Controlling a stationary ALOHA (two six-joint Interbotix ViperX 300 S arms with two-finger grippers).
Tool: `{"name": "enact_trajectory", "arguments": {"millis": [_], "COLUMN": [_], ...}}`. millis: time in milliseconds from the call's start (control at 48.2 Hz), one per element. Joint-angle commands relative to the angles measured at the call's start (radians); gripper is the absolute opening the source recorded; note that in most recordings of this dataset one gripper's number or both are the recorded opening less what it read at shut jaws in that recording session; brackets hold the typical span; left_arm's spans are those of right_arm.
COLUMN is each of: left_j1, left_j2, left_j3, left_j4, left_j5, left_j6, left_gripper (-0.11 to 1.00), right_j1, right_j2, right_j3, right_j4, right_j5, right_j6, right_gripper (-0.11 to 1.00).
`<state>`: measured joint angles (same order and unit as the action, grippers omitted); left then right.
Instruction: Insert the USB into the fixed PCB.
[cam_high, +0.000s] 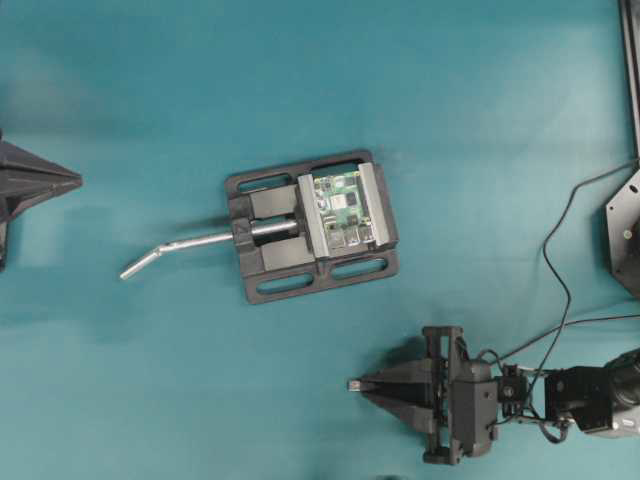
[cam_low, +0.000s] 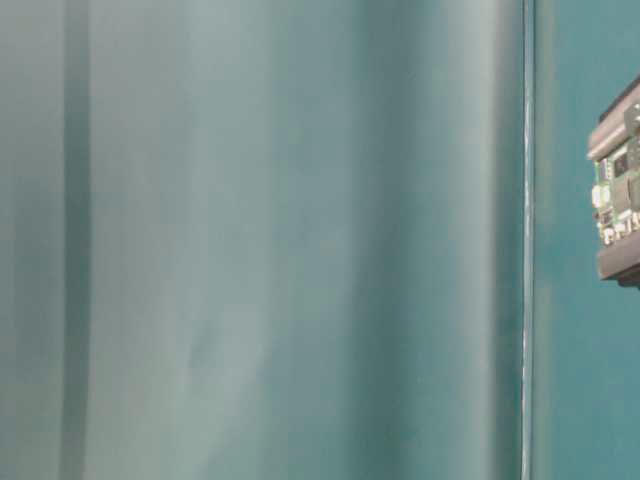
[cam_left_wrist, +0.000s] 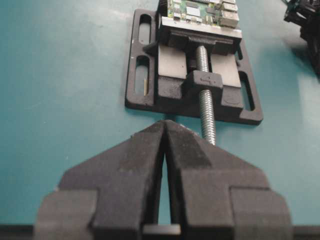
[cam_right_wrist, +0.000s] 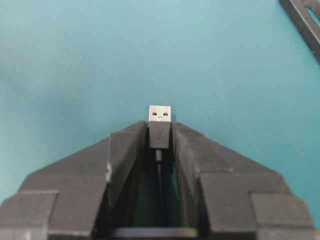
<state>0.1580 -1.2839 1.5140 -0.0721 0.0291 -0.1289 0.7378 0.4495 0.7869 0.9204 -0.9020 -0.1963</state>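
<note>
The right gripper (cam_right_wrist: 161, 137) pinches the USB (cam_right_wrist: 160, 125), silver tip forward. The left gripper (cam_left_wrist: 165, 131) is closed, empty. Lift level, then align tip squarely with the PCB (cam_high: 345, 208) port

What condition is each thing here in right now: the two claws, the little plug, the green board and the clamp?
Right gripper: shut on the USB, low over the table.
USB: pinched by its dark body, silver tip sticking out front, not plugged in.
Left gripper: shut, empty.
Fixed PCB: clamped flat in the vise, no plug in it.
Vise: jaws closed on the board, handle sticking out.
</note>
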Motion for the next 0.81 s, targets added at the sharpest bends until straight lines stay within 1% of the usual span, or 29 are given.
{"name": "enact_trajectory", "arguments": {"millis": [0, 166, 228, 353, 477, 643, 726, 788], "left_j1": [0.003, 0.002, 0.003, 0.003, 0.003, 0.003, 0.003, 0.003], "left_j2": [0.006, 0.006, 0.006, 0.006, 0.006, 0.006, 0.006, 0.006], "left_j3": [-0.021, -0.021, -0.023, -0.023, -0.026, -0.035, -0.038, -0.038], "left_j4": [0.005, 0.005, 0.005, 0.005, 0.005, 0.006, 0.005, 0.005], "left_j5": [-0.005, -0.003, 0.0, 0.028, 0.057, 0.071, 0.075, 0.075], "left_j6": [-0.008, -0.003, -0.003, -0.003, -0.008, -0.003, -0.005, -0.005], "left_gripper": [-0.01, 0.0, -0.01, -0.01, 0.0, 0.0, -0.01, 0.0], "right_j1": [0.015, 0.015, 0.014, 0.015, 0.014, 0.014, 0.015, 0.015], "right_j2": [-0.003, -0.003, -0.003, -0.006, -0.017, -0.028, -0.029, -0.031], "right_j3": [-0.005, -0.012, -0.015, -0.02, -0.023, -0.032, -0.038, -0.044], "right_j4": [-0.002, 0.002, 0.005, 0.028, 0.061, 0.133, 0.153, 0.16], "right_j5": [0.003, -0.043, -0.072, -0.117, -0.13, -0.15, -0.169, -0.186], "right_j6": [-0.002, -0.002, -0.002, -0.002, -0.002, -0.002, -0.002, -0.002], "right_gripper": [0.25, 0.25, 0.22, 0.21, 0.21, 0.21, 0.21, 0.21]}}
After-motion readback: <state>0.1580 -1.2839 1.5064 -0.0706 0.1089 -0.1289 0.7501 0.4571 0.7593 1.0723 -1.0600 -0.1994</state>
